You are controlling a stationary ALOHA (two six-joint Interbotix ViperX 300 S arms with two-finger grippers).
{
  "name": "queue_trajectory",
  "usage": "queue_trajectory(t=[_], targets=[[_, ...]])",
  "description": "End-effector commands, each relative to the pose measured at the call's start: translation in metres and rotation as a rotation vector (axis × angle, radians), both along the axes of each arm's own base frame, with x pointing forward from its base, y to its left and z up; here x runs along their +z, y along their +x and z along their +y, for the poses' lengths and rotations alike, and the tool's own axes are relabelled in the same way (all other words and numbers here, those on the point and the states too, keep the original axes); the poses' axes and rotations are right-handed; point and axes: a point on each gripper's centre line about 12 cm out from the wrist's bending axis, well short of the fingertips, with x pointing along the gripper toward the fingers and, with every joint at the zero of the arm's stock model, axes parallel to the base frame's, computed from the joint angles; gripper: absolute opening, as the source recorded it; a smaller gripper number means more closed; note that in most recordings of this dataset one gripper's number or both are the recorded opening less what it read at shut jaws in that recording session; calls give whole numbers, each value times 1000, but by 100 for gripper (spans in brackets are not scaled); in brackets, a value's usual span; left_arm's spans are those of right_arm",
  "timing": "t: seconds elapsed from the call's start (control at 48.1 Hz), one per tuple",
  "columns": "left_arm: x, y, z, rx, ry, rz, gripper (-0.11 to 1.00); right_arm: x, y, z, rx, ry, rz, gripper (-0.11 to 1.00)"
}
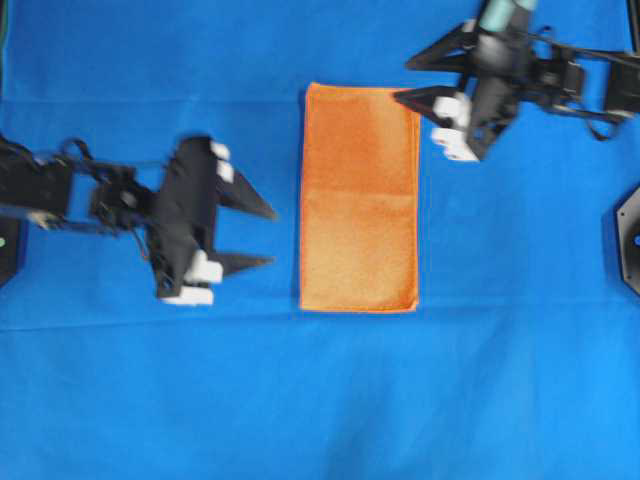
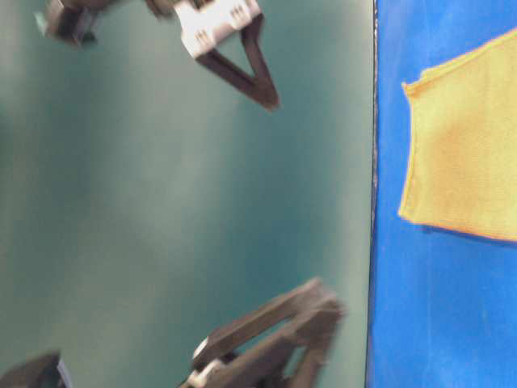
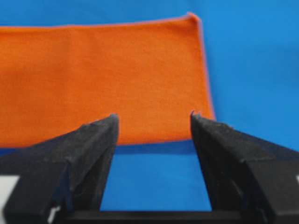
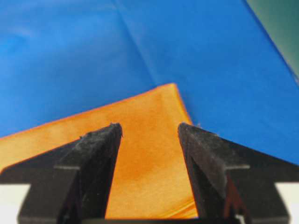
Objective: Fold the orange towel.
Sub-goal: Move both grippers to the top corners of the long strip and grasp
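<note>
The orange towel (image 1: 358, 200) lies flat on the blue table cloth (image 1: 500, 390) as a tall, narrow rectangle, its edges lined up. My left gripper (image 1: 272, 238) is open just left of the towel's long left edge, apart from it. In the left wrist view the towel (image 3: 103, 79) lies beyond the left gripper (image 3: 154, 116), with its edge showing between the fingertips and blue cloth nearer. My right gripper (image 1: 402, 81) hangs open over the towel's far right corner. In the right wrist view the towel (image 4: 145, 154) shows between the spread fingers of the right gripper (image 4: 149, 127), which hold nothing.
The blue table cloth covers the whole work surface. A black arm base (image 1: 628, 240) sits at the right edge. In the table-level view the towel (image 2: 468, 137) is at the right and a green wall (image 2: 161, 202) fills the left.
</note>
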Motion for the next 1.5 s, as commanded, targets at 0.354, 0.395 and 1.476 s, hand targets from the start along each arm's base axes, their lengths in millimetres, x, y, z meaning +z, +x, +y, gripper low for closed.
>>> queue_trajectory(t=[0.354,0.395,1.476], targets=[[33,-57,43,155,5,-270,56,17,-52,43,80,3,-208,57],[33,-58,43,161,0,-277,56,15,-53,44,81,7,-209,57],[-34,42,168,434,12,-116,84,-57,-11,-63,-187,83,53,62]])
